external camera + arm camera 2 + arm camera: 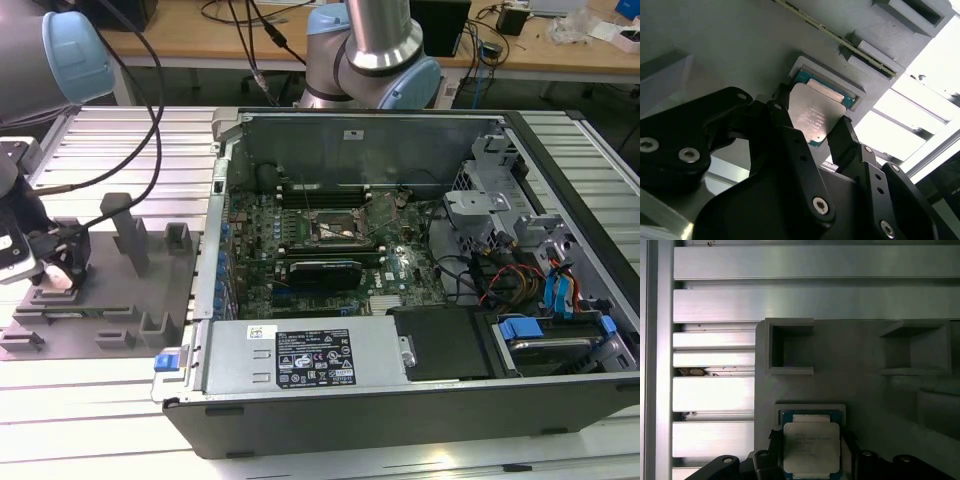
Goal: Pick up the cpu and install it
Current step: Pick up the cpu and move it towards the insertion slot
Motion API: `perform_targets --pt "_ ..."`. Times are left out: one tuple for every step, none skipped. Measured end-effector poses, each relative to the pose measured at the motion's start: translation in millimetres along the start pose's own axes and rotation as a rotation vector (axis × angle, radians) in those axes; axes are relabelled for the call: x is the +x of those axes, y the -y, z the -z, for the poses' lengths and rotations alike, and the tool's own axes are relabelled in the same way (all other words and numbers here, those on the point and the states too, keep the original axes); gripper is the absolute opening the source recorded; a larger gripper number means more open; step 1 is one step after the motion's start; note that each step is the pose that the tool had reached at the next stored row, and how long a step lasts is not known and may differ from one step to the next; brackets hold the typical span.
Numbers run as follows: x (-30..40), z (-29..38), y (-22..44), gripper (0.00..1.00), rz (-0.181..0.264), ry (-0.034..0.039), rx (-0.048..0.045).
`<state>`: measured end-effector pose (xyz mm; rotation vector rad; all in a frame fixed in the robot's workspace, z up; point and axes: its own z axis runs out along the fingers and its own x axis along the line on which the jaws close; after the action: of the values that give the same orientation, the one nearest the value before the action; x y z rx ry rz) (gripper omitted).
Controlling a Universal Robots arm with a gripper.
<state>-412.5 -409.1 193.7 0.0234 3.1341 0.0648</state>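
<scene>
cpu [815,107]: flat, pale metal top facing up at the gripper, directly between its fingertips. It also sits low and centred in the first wrist view [811,445].
gripper [811,120]: the two black fingers [842,137] stand against two opposite edges of the chip with no gap showing, so I judge them clamped on it. In the exterior view the gripper [60,270] is down at the grey fixture plate [150,290].
seat: the chip lies in a shallow square nest [810,407] of the plate, straight beneath the gripper. A green board edge shows inside the nest's rim, and nothing suggests the chip is raised out of it.
axis: the chip is close to square, so no long side governs. The relation that matters is that the fingers bear on one pair of edges while the other pair is free, one of them toward the plate's open pockets [790,347] ahead of the gripper.
alignment: in both wrist views the chip's edges run square to the fingers, with no visible skew.
socket [335,225]: well apart from the gripper, toward the exterior view's right, inside the open computer case [400,140] on the green board.
judged stage: grasp made at the nest, lift not yet shown.
</scene>
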Motion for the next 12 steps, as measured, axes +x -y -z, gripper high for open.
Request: perform_targets --pt "0.0 0.2 0.0 0.55 0.0 -0.0002 0.0002" --pt "0.1 0.8 0.0 0.55 0.0 -0.0004 0.0003" --pt "0.1 1.9 0.0 0.55 0.0 -0.0006 0.0004" --pt "0.0 3.0 -0.1 0.55 0.0 -0.0003 0.0002" --pt "0.0 4.1 -0.1 0.55 0.0 -0.0003 0.0002" --pt "0.0 5.2 -0.2 0.55 0.0 -0.0003 0.0002" --pt "0.0 6.1 -0.2 0.55 0.0 -0.0002 0.0002" --pt "0.0 7.4 -0.3 0.55 0.0 -0.0003 0.0002" --pt "0.0 9.1 -0.4 0.55 0.0 -0.0002 0.0003" --pt "-0.1 10.8 -0.5 0.55 0.0 -0.0002 0.0003" --pt "-0.1 18.2 -0.8 0.55 0.0 -0.0003 0.0004" --pt "-0.1 19.6 -0.8 0.55 0.0 -0.0002 0.0004"
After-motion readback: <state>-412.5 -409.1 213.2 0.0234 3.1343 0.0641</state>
